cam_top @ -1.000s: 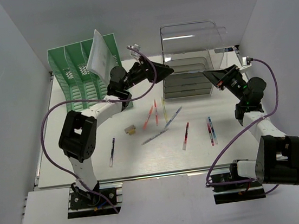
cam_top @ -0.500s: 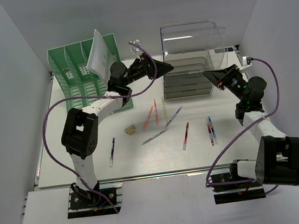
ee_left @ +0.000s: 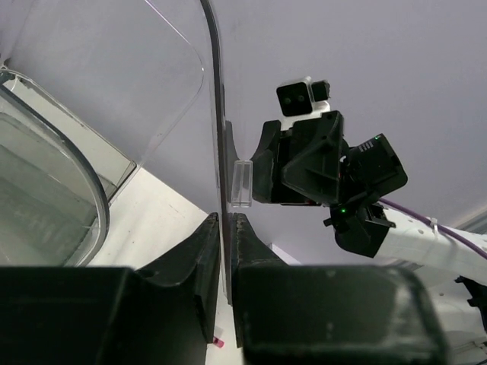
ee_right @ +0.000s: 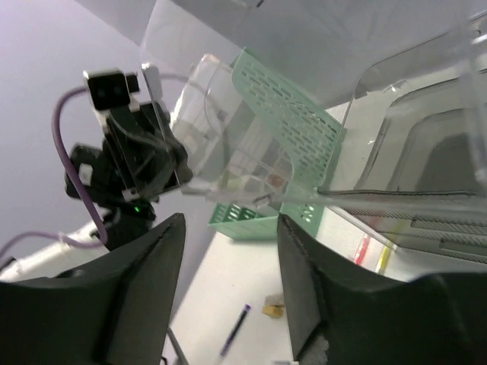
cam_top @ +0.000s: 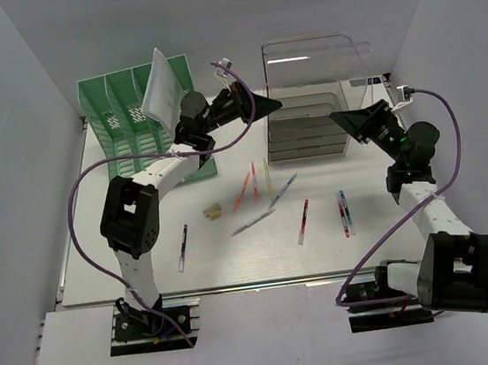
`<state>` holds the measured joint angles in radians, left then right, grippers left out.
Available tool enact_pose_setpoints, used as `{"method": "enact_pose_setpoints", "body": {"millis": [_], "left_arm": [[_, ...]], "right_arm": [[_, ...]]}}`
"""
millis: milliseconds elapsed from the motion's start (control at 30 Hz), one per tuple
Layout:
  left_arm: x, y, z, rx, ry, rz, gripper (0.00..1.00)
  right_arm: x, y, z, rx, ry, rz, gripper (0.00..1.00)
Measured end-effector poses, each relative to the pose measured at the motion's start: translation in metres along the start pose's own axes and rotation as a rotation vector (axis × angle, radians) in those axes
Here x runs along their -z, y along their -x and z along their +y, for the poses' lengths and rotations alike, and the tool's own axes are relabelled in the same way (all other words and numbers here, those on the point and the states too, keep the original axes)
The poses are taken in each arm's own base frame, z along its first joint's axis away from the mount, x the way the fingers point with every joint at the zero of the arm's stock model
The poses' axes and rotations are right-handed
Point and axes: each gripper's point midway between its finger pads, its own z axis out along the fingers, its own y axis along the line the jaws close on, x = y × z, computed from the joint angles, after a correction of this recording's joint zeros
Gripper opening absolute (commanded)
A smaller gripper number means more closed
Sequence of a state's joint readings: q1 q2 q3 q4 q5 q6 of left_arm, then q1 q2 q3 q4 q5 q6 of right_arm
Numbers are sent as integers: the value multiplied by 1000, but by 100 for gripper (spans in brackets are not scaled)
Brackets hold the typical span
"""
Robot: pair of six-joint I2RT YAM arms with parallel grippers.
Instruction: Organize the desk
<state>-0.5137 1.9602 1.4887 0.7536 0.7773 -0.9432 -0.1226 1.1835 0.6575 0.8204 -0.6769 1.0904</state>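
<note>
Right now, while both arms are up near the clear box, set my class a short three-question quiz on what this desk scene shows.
1. True or false: the left pincer is closed on the edge of a clear panel.
2. Choose one. The pens are: A, bundled in one neat pile; B, scattered loose on the desk; C, all held by the arms.
3. Fill the gap: the right pincer holds nothing and its fingers stand ____.

Key: 1 true; 2 B; 3 open.
</note>
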Motion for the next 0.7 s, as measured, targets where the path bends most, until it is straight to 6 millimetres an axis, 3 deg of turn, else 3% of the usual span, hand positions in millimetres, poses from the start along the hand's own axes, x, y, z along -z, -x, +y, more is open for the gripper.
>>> {"method": "enact_pose_setpoints", "body": {"millis": [233,433,700], "left_arm": [[-3,5,-2,12,11,4,14],[-3,5,0,23,23,7,13],[-4,5,1,25,28,4,12]], "right_arm": [[12,-18,4,94,-8,87,66],[27,-43,1,252,8,228,62],[44,-68,22,789,252,490,57]]}}
